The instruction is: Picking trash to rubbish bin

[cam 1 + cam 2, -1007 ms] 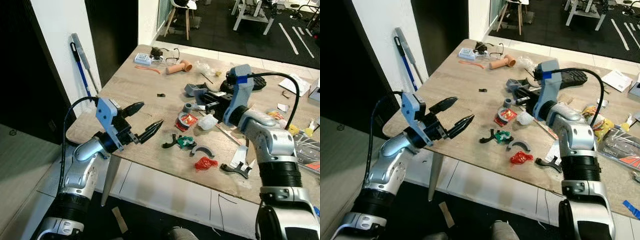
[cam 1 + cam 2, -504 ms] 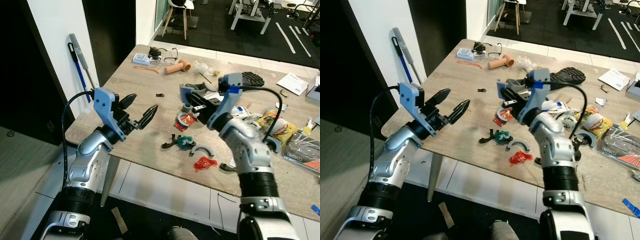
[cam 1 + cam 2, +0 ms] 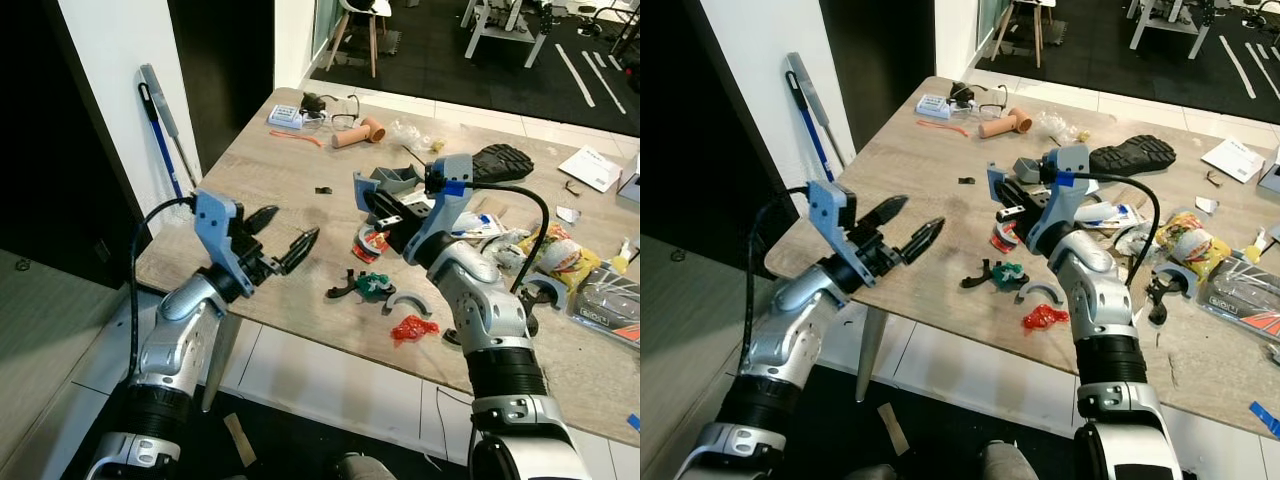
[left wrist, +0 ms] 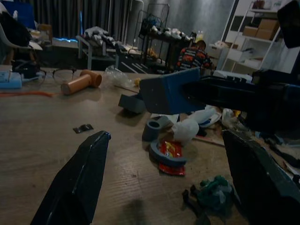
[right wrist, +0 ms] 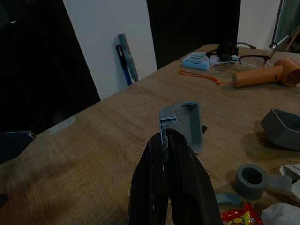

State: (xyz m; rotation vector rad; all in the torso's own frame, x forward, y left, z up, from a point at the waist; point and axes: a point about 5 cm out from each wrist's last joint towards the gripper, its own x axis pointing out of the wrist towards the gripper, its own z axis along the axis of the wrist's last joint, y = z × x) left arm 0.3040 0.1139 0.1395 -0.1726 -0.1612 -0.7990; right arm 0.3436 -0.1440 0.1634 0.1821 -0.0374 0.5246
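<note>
Grey plastic piece (image 5: 183, 123), open-sided box-like bracket with thin walls, seen at frame centre of eye views, raised above wooden surface (image 3: 260, 190). Piece clamped by one edge in right gripper (image 5: 165, 140), fingers pressed together on it. Left gripper (image 3: 282, 240) held over surface edge at left of frame, fingers spread, nothing grasped. Red wrapper (image 3: 411, 327) and green scrap (image 3: 372, 283) lying at lower centre.

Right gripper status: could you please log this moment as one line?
right gripper: shut on grey plastic bracket, above table | left gripper: open, holding nothing | stage: carrying
</note>
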